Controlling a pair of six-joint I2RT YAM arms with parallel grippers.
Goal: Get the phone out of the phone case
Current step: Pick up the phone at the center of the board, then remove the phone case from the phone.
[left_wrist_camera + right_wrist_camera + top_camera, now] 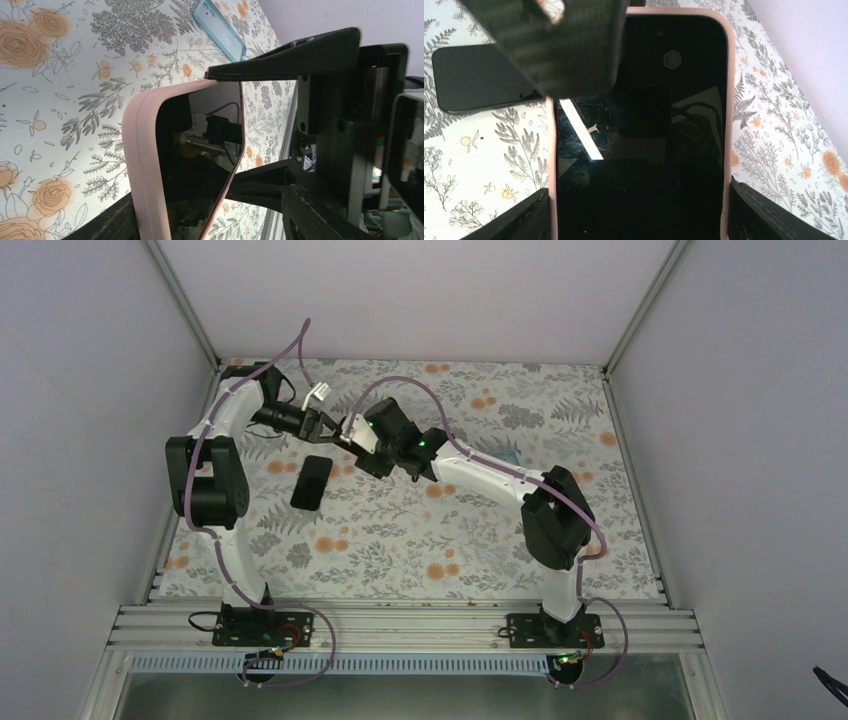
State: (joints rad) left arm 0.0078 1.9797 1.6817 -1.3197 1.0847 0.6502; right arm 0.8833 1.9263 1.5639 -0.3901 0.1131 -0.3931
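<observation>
Phone [639,150] sits in the pink case [727,100], glossy face toward my right wrist camera. The rim hugs it all round as far as I can see, so I judge it not yet out. The pair hangs clear of the table [420,540], toward 11 o'clock from its middle in the top view. The long axis runs 12-to-6 in the right wrist view. My right gripper [639,200] is clamped across the width at the 6 o'clock end, one pad on each long edge. My left gripper [222,129] is closing on the 12 o'clock end, one finger [559,45] lying across the face near the 11 o'clock corner, and the rim looks bowed there. So right anchors and left is the one placed to peel: I'd draw that rim off toward 12. Below at 7 o'clock a loose phone [312,482] lies flat, and a blue case [220,27] lies off at 3 o'clock.
</observation>
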